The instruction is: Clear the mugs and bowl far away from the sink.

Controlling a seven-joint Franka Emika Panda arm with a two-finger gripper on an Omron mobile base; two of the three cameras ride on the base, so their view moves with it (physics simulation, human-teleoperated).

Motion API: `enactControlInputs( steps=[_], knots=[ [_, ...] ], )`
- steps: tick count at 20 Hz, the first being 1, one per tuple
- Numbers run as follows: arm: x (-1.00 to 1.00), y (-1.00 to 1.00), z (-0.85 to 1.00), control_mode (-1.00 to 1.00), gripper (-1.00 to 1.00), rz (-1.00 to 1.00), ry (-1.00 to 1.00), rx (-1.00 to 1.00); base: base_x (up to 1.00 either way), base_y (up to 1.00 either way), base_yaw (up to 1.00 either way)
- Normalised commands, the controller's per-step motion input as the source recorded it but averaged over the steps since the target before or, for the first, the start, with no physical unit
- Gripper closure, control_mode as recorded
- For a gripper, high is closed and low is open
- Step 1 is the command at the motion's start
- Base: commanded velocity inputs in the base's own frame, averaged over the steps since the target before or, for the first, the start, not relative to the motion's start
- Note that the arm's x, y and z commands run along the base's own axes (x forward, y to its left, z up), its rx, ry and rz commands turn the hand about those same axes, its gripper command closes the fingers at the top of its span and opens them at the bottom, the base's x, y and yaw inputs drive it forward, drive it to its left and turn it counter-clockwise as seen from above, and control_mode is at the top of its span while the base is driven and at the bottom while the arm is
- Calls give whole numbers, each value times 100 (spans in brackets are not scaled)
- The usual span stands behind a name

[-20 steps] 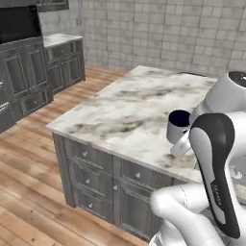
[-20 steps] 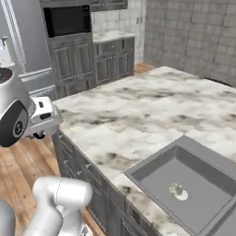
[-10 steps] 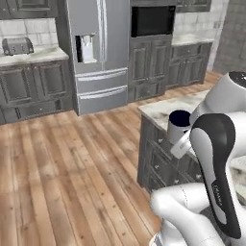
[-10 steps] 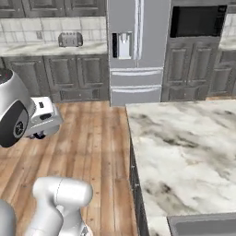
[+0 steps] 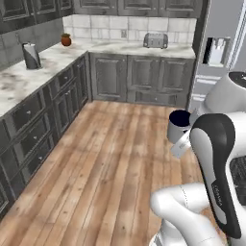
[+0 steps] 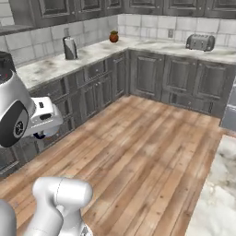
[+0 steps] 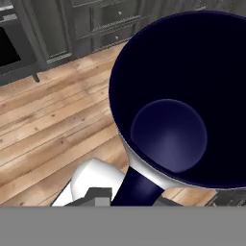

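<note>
One mug [image 5: 178, 126] was in view, carried above the wooden floor [image 5: 110, 163], its dark navy inside [image 7: 178, 96] facing the hand camera. On the L-shaped countertop [image 5: 29, 77] along the walls stood one toaster [image 5: 155, 40], one small red-brown pot [image 5: 66, 39] and one grey upright canister [image 5: 31, 55]. One refrigerator [image 5: 218, 53] stood at the right.

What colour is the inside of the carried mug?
Dark navy inside the glossy grey cylindrical mug; the hand view shows it best.

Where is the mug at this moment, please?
The mug is held up by the pincer over the wooden floor, at the right of the left base view, beside the robot's arm.
</note>
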Motion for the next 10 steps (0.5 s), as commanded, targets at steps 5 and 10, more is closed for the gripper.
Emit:
enactControlInputs(
  steps=[5, 10],
  knots=[
    [0, 0, 0, 100, 100, 0, 0, 0, 0, 2, 100],
    [0, 0, 0, 100, 100, 0, 0, 0, 0, 3, 100]
  ],
)
